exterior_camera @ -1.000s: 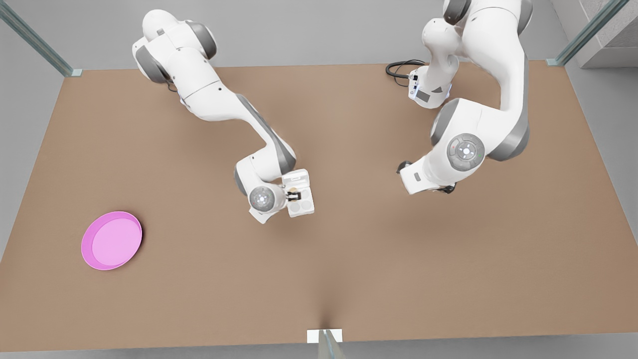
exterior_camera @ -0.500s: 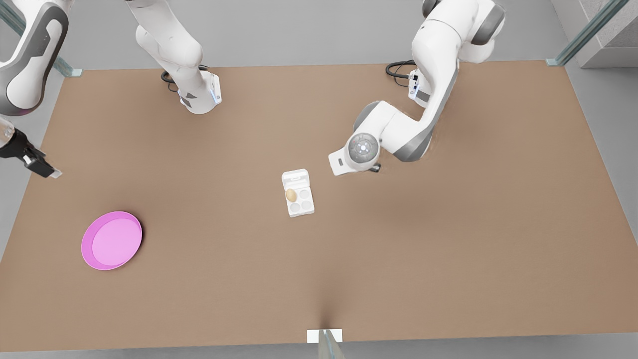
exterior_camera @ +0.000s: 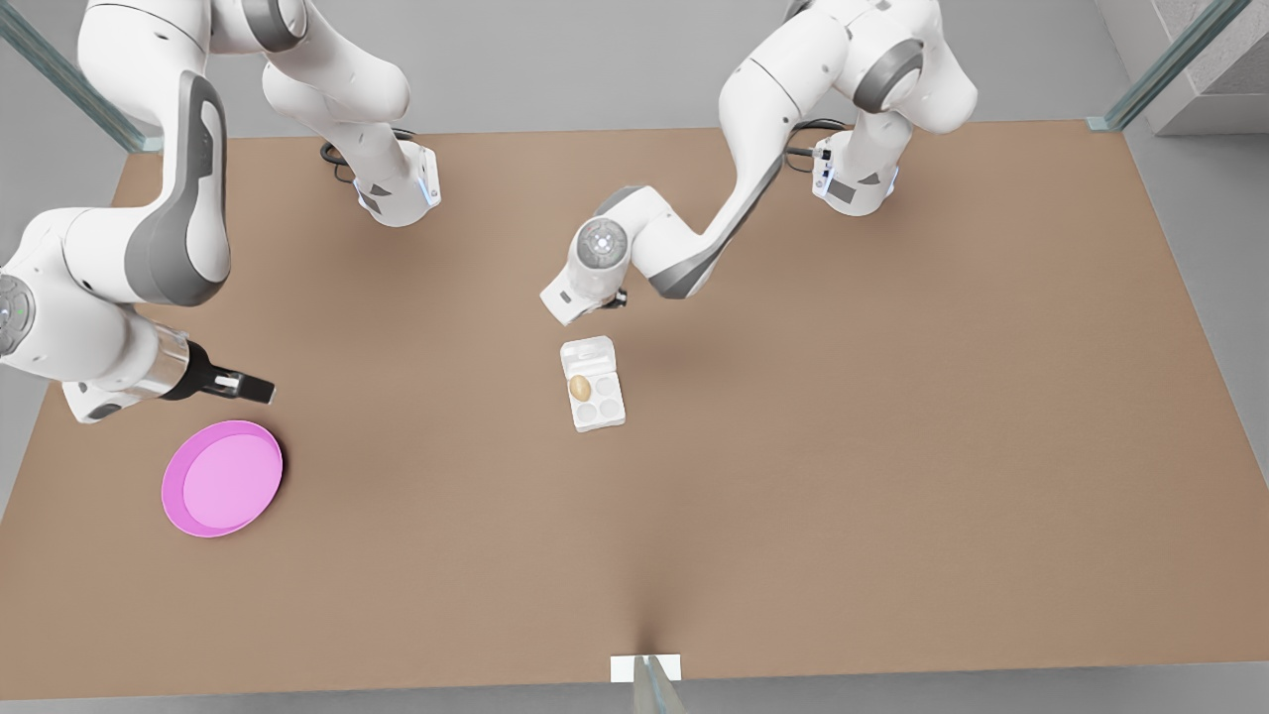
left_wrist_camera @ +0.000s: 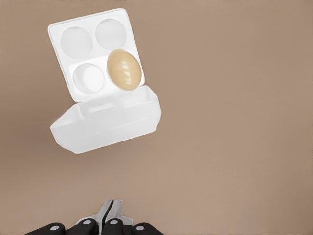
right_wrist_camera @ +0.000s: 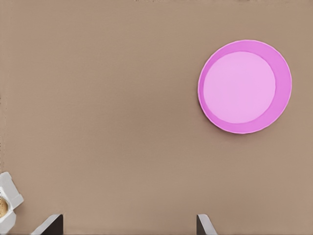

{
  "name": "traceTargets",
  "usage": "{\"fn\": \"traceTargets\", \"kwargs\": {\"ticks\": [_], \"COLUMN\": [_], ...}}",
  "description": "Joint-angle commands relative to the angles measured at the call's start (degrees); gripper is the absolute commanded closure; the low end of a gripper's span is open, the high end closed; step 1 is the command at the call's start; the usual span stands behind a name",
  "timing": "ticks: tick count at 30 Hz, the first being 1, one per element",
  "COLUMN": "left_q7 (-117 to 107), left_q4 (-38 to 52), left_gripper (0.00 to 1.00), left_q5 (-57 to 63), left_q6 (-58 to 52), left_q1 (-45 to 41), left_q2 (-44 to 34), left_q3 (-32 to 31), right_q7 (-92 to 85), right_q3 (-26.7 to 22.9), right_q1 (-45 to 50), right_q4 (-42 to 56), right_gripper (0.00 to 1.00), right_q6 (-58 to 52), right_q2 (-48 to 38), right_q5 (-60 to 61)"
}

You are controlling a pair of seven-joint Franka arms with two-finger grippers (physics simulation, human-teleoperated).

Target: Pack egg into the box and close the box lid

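Left fingers (left_wrist_camera: pixel 108 215) closed near box (left_wrist_camera: pixel 98 68), egg (left_wrist_camera: pixel 124 70) inside

Brown tabletop (exterior_camera: pixel 892 476) under soft even light, grey floor (exterior_camera: pixel 595 69) beyond its far edge, glass-edged rails (exterior_camera: pixel 69 79) at both far corners, grey block (exterior_camera: pixel 1214 94) at the front view's right

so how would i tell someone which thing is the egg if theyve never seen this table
Start at the middle of the brown table, where a small white box lies with its box lid open. The egg sits in the cup beside the lid, on the front view's left. It is the one tan oval there; the other three cups are empty.
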Motion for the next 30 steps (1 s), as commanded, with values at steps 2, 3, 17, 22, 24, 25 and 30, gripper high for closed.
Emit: {"fn": "traceTargets", "kwargs": {"ticks": [2, 3, 17, 22, 24, 25, 30], "left_q7": [-27.75, -27.66, -27.04, -27.04, -27.04, -27.04, -25.02], "left_q4": [0.39, 0.47, 1.7, 5.22, 6.45, 7.68, 13.13], "left_gripper": [0.79, 0.79, 0.79, 0.79, 0.79, 0.79, 0.79], "left_q5": [-0.05, -0.05, 0.13, 1.27, 2.06, 2.06, 2.67], "left_q6": [7.99, 8.08, 16.78, 17.66, 17.92, 19.24, 23.73], "left_q1": [-0.69, -0.69, -0.95, -0.95, -0.95, -0.86, -0.07], "left_q2": [1.96, 2.31, 7.5, 9.17, 9.87, 10.83, 15.85], "left_q3": [0.13, 0.13, 0.13, 0.13, 0.13, 0.13, 0.22], "right_q7": [-11.11, -11.11, -10.67, -10.85, -10.85, -10.85, -10.85], "right_q3": [1.68, 1.59, 1.06, 1.06, 1.06, 1.06, 0.97], "right_q1": [0.62, 1.07, 0.54, 0.28, 0.28, 0.28, 0.19], "right_q4": [-0.02, 0.15, -0.2, -0.2, -0.28, -0.28, -0.37], "right_gripper": [0.0, 0.0, 0.0, 0.0, 0.0, 0.0, 0.0], "right_q6": [3.14, 3.41, 5.08, 4.9, 4.73, 4.73, 4.73], "right_q2": [-1.51, -1.52, -1.17, -1.26, -1.26, -1.17, -1.08], "right_q5": [0.04, 0.04, -0.14, -0.14, -0.14, -0.14, -0.14]}}
